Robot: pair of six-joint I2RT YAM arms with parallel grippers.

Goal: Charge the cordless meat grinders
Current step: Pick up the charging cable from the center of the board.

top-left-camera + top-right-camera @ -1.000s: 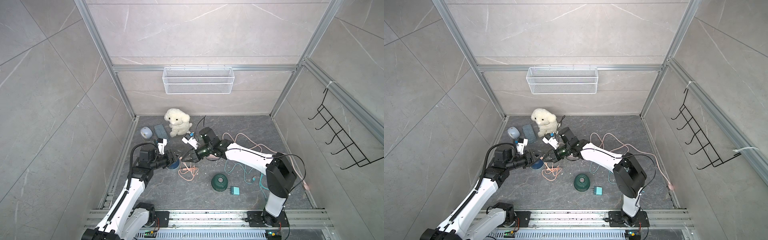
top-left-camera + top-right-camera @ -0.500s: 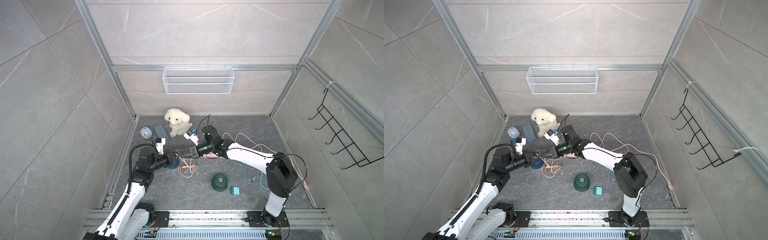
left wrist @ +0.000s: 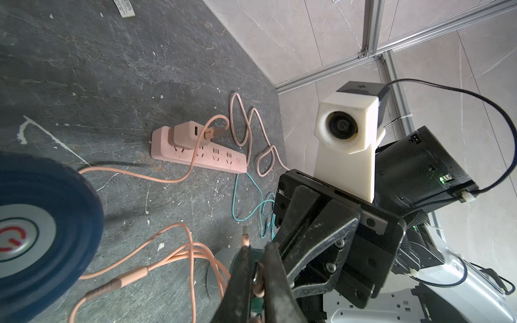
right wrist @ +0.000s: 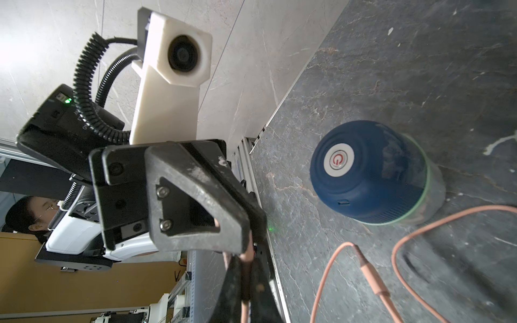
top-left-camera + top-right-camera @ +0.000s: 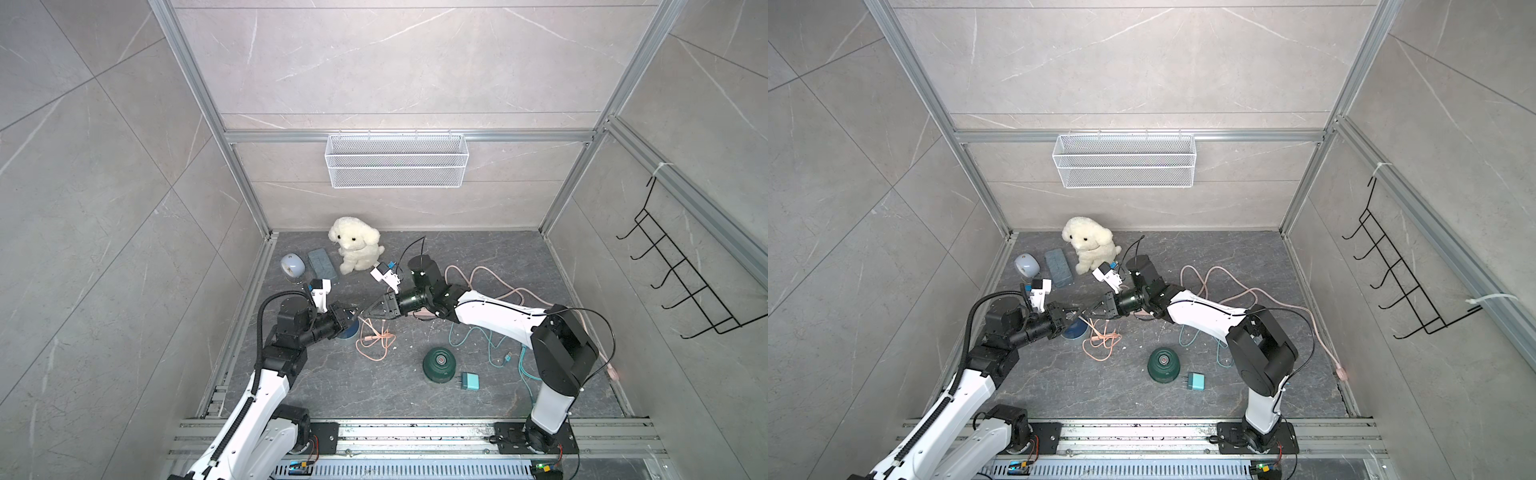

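Where the two arms meet tip to tip, the left fingers (image 3: pixel 240 285) are clamped shut on a pink cable (image 4: pixel 246 258), whose plug end (image 3: pixel 245 234) sticks out just past their tips. The right fingers (image 4: pixel 233 293) are likewise closed on that cable. Whether their tips touch the left ones or only come close cannot be told.

Directly beneath the left fingers, the navy grinder (image 5: pixel 348 332) stands upright on the counter (image 5: pixel 374 395). Its round power button (image 4: pixel 338 162) faces up, and a small slot (image 4: pixel 343 202) shows low on its side. Loose loops of pink cable lie on the counter just beside it, under the right fingers.

Behind the right fingers, below that arm's wrist, a pink power strip (image 3: pixel 201 156) lies flat. A pink adapter (image 3: pixel 190 134) is plugged into it, and pink cable leads from the adapter. A teal cable (image 5: pixel 490 345) trails near the strip.

Well apart from both pairs of fingers, toward the right arm's base, the green grinder (image 5: pixel 439 363) stands upright with a teal adapter (image 5: pixel 471 381) just beside it. By the back wall, sits a plush dog (image 5: pixel 355 245).
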